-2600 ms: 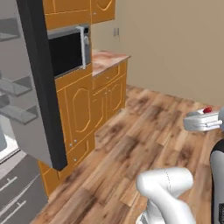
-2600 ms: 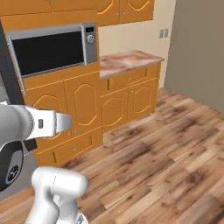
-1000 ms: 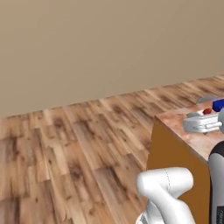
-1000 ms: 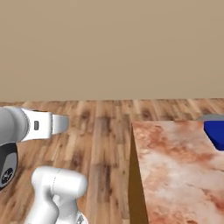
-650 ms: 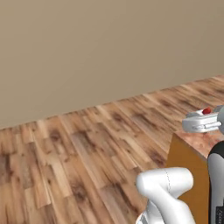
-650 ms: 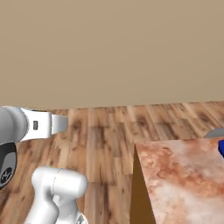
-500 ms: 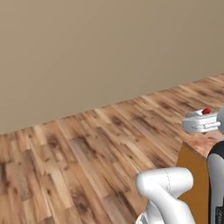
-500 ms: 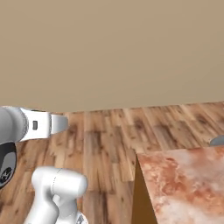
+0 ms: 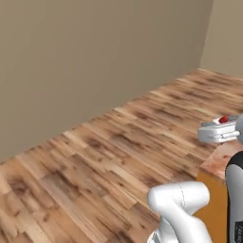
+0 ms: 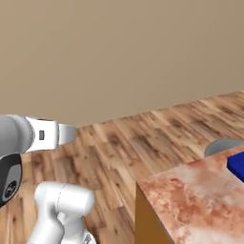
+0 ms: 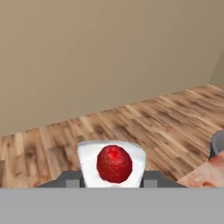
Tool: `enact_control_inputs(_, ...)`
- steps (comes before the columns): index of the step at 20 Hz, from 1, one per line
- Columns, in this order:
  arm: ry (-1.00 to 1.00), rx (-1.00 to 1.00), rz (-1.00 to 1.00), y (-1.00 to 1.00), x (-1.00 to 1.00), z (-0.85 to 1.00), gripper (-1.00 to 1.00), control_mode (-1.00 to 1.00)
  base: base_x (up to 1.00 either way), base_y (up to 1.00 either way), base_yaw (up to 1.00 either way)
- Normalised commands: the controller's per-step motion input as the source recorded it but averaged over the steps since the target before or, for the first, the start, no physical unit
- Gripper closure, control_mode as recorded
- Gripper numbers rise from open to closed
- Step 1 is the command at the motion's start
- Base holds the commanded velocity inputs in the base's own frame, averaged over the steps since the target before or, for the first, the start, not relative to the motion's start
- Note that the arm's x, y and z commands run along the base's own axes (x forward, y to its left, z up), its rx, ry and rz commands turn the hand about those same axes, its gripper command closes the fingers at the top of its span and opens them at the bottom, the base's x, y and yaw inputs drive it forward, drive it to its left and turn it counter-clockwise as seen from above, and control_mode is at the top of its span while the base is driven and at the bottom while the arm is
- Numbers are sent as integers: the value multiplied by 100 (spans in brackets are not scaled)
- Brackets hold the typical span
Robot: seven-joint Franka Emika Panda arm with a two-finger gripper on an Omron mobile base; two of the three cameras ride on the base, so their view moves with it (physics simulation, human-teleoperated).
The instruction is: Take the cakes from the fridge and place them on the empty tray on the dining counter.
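the white cake slice (image 11: 112, 163) with the red strawberry on top sits pinched between the two dark fingers of the gripper (image 11: 112, 178), which is closed part-way onto its flanks; the jaws stand about as wide as the slice's broad end. in the left base view the same slice (image 9: 219, 128) shows at the right edge, carried in the air above the near corner of the dining counter (image 9: 219, 159), clear of the marble top.

judged from its look, the slice should be light and soft: frosting and sponge that would dent or smear under a hard squeeze, and a strawberry that could be knocked off by a bump. the two flat side faces, low down and near the wide back end, look like the safest place to hold it, as the fingers do here; the tip of the wedge and the top would crumble or slide. a gentle, level carry seems wise, since the icing may be slippery against the pads.

the slice is a small wedge, plain white all over, its pointed end facing away from the hand, with one glossy, dimpled red strawberry set in the middle of the top.

in the right base view, a corner of a royal-blue tray (image 10: 237, 166) lies on the reddish marble at the far right, well apart from the gripper.
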Motion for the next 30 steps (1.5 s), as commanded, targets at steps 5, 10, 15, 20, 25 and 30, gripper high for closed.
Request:
enact_control_inputs(5, 0, 0, 0, 0, 0, 0, 100, 100, 63, 27, -60)
enact_control_inputs(10, 0, 0, 0, 0, 0, 0, 100, 100, 80, 42, -63)
enact_control_inputs(15, 0, 0, 0, 0, 0, 0, 100, 100, 72, 30, -62)
enact_control_inputs(20, 0, 0, 0, 0, 0, 0, 100, 100, 50, 1, -57)
enact_control_inputs(25, 0, 0, 0, 0, 0, 0, 100, 100, 47, 0, -54)
enact_control_inputs(30, 0, 0, 0, 0, 0, 0, 100, 100, 69, 0, -52)
